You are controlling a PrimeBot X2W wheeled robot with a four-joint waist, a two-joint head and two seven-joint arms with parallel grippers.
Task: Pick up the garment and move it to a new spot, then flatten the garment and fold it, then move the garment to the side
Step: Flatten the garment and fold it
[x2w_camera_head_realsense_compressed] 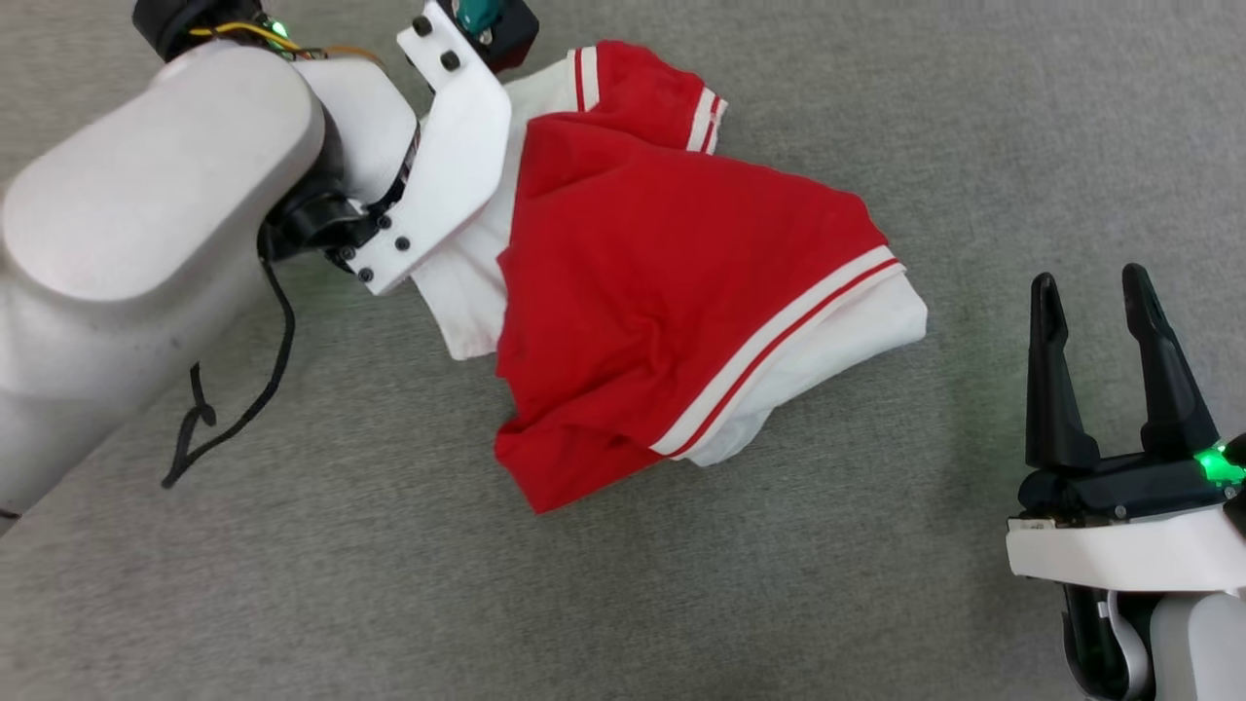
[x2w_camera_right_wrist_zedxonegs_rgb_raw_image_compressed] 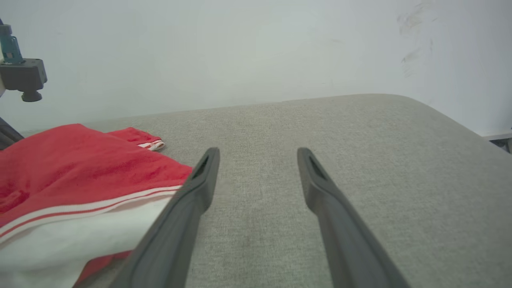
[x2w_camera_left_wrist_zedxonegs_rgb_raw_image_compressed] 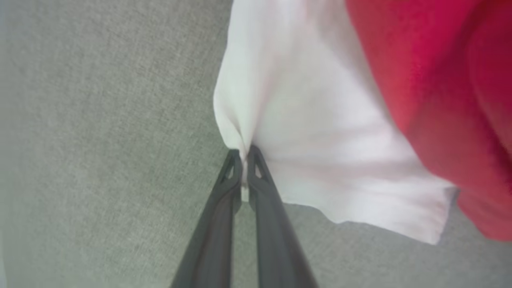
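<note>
A grey upholstered surface [x2w_camera_head_realsense_compressed: 973,117] of woven fabric is provided as the support; its rounded far corner is seen in the right wrist view. One jersey T-shirt [x2w_camera_head_realsense_compressed: 662,292], red with white sleeves and stripe trim, is carried on it, crumpled and loosely bunched.

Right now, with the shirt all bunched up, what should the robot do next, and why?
Probably raise the left arm a little. Its jaws are shut on a white fold of the garment, which lies crumpled on the grey surface, while the right jaws stand open, apart from it.
</note>
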